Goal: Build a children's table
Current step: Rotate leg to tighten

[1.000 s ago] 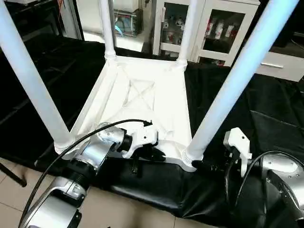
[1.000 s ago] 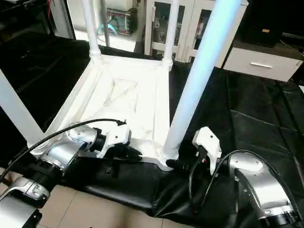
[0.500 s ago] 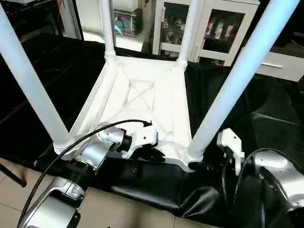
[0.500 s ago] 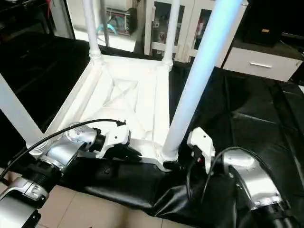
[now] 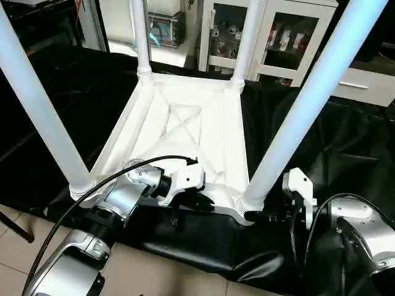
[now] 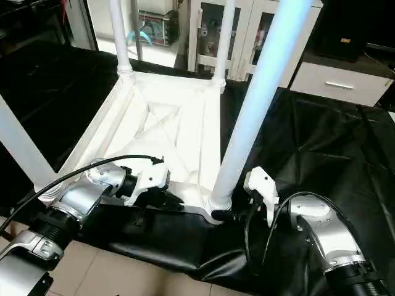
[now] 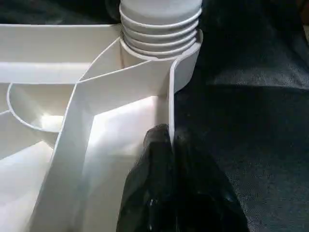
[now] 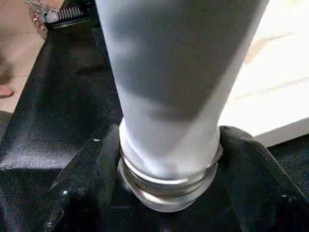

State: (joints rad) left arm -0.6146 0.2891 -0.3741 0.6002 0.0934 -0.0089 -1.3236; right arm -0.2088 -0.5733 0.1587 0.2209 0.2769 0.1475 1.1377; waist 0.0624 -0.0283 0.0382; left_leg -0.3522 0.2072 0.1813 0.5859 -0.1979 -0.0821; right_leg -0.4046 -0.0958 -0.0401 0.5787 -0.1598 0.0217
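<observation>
The children's table lies upside down on black cloth, its white X-ribbed tabletop (image 5: pixel 203 132) facing up. Four white legs stand in the corner sockets: near left (image 5: pixel 37 105), near right (image 5: pixel 302 105), far left (image 5: pixel 141 37) and far right (image 5: pixel 244 43). My left gripper (image 5: pixel 200 202) is shut on the tabletop's near rim; in the left wrist view its black fingers (image 7: pixel 193 179) pinch the thin rim wall (image 7: pixel 170 106) just below a ribbed leg end (image 7: pixel 161 29). My right gripper (image 5: pixel 256 216) is closed around the ribbed base of the near right leg (image 8: pixel 178 87), one finger (image 8: pixel 82 183) on each side.
Black cloth (image 5: pixel 345 154) covers the surface under and around the tabletop. A glass-door cabinet (image 5: pixel 278 37) and a white drawer unit (image 5: pixel 364 83) stand behind. Tiled floor (image 5: pixel 154 271) shows at the near edge, with a dark strut (image 5: pixel 15 225) at lower left.
My right gripper has slid in toward the near right leg's base and its jaws have narrowed around it. The left gripper has stayed on the rim.
</observation>
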